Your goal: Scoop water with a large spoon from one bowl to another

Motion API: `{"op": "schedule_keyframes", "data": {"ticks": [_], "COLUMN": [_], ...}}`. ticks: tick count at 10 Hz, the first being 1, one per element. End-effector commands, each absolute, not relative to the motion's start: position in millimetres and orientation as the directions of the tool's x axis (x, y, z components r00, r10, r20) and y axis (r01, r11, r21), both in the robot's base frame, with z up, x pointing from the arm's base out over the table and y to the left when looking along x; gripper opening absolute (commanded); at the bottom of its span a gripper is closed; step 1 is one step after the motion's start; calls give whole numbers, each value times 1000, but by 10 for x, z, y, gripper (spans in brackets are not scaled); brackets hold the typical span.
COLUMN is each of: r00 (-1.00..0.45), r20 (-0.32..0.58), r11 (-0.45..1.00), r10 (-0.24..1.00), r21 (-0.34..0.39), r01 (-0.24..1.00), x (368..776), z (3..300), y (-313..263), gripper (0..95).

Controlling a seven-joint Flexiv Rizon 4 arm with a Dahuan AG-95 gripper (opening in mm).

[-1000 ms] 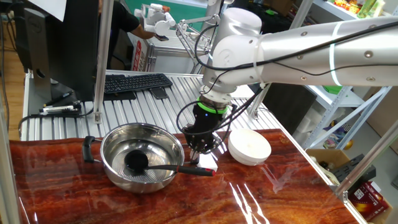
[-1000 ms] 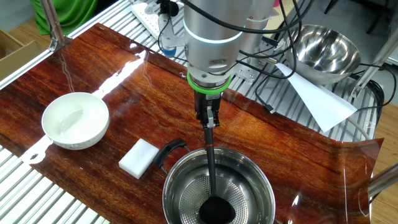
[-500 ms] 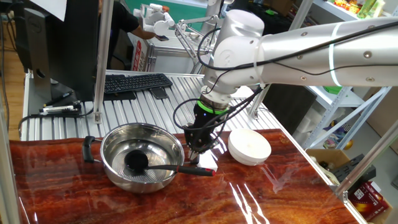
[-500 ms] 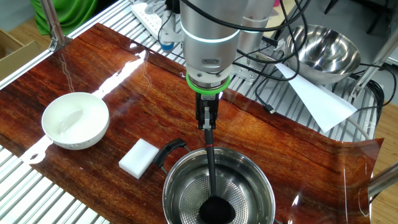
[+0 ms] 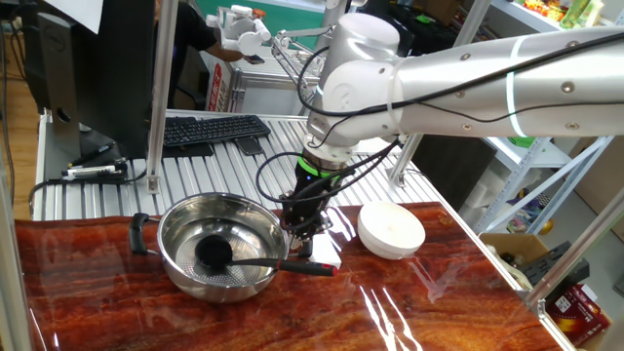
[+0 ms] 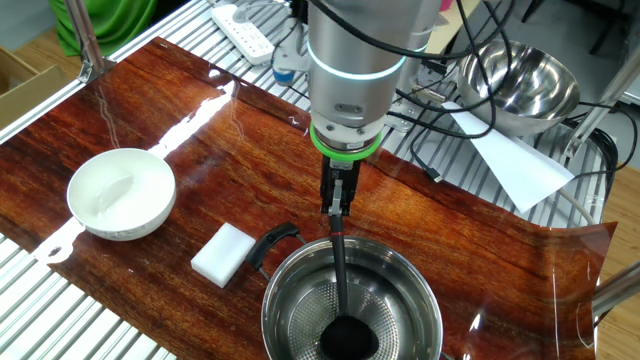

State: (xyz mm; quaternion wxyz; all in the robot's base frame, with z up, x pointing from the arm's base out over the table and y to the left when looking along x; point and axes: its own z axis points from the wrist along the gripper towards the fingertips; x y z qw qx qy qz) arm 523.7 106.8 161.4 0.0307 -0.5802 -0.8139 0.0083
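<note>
The large spoon, a black ladle [image 5: 213,253], lies in the wide steel bowl [image 5: 224,198]. Its cup rests on the dotted bottom. Its thin handle crosses the right rim and ends in a red tip [image 5: 325,270]. My gripper [image 5: 304,230] hangs shut just above the handle's outer part, and no hold on it shows. From the other side, the gripper [image 6: 338,206] points straight down at the far end of the ladle handle [image 6: 340,270], above the steel bowl's [image 6: 398,262] far rim. The small white bowl [image 5: 392,230] [image 6: 120,193] stands apart to the side.
A white rectangular block [image 6: 225,252] lies between the two bowls beside the steel bowl's black handle [image 6: 270,243]. A second steel bowl [image 6: 520,82], a sheet of paper [image 6: 512,152] and cables sit on the metal rack behind. A keyboard [image 5: 210,130] lies at the back.
The arm has swung and the shut gripper has shifted a little toward the steel bowl, along the handle. The ladle and both bowls have not moved.
</note>
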Motion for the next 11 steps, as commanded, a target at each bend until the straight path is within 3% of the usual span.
{"op": "schedule_keyframes", "data": {"ticks": [1, 11], "r00": [-272, 131], "r20": [0, -6], "r11": [272, -131], "r10": [962, 991], "r21": [-58, -1], "r01": [961, 991], "x": [5271, 5278], "z": [1578, 1541], "y": [1086, 1104], "gripper": [0, 0]}}
